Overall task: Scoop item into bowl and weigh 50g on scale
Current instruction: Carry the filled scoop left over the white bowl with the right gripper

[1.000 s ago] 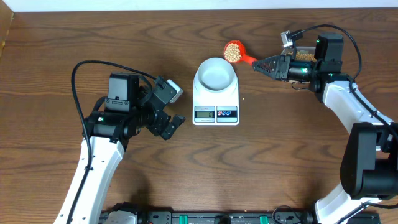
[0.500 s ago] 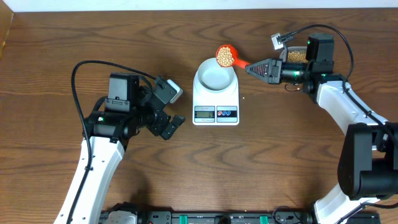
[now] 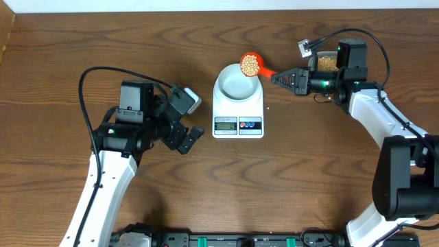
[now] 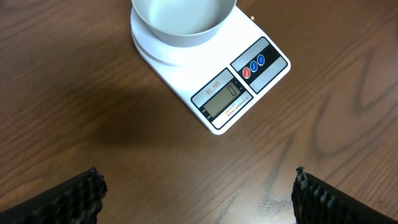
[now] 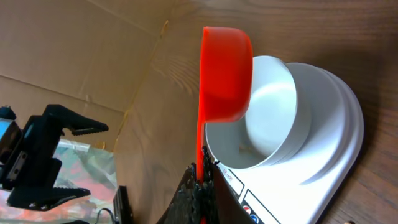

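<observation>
Right hand clamped on handle of red scoop, heaped with beans. Scoop held over rim of bowl, not tipped. Bowl sat on scale, near empty; display reads 0. Left hand wide open, holding nothing, above desk. Judged early: pour and trim to 50g left.

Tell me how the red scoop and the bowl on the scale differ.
The scoop is bright red; the bowl is pale. The scoop is heaped with beans; the bowl looks nearly empty. The scoop hangs in the right pincer over the bowl's rim; the bowl rests on the scale. Both are round, open cups.
</observation>
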{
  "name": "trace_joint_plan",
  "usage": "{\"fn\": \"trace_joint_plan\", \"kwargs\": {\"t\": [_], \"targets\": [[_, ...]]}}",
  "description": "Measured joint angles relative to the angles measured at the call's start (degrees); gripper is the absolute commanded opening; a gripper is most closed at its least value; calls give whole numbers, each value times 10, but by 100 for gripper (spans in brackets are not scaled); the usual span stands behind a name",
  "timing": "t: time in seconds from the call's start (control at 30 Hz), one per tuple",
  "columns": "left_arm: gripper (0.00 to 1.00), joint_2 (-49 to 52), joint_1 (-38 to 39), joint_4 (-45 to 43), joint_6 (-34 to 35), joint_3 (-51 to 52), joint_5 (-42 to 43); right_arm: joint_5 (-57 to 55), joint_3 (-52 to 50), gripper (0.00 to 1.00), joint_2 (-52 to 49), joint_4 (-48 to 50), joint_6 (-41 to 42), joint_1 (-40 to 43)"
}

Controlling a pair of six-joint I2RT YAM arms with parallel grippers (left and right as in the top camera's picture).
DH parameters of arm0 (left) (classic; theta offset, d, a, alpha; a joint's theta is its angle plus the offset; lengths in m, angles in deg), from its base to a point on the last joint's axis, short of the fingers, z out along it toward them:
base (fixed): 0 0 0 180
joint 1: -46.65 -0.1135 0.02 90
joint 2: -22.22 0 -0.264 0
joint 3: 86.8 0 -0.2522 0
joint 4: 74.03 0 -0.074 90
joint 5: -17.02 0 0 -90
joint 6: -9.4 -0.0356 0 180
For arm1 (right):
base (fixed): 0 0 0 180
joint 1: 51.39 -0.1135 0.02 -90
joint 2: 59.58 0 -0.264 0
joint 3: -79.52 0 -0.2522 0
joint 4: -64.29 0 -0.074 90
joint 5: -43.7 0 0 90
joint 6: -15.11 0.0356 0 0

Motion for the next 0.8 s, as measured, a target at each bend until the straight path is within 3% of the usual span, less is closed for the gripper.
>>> {"fn": "trace_joint_plan", "kwargs": {"t": [0.8], "targets": [[98,0,0,0,0,0,0,-5,0,1,0,0,-26,0]]}}
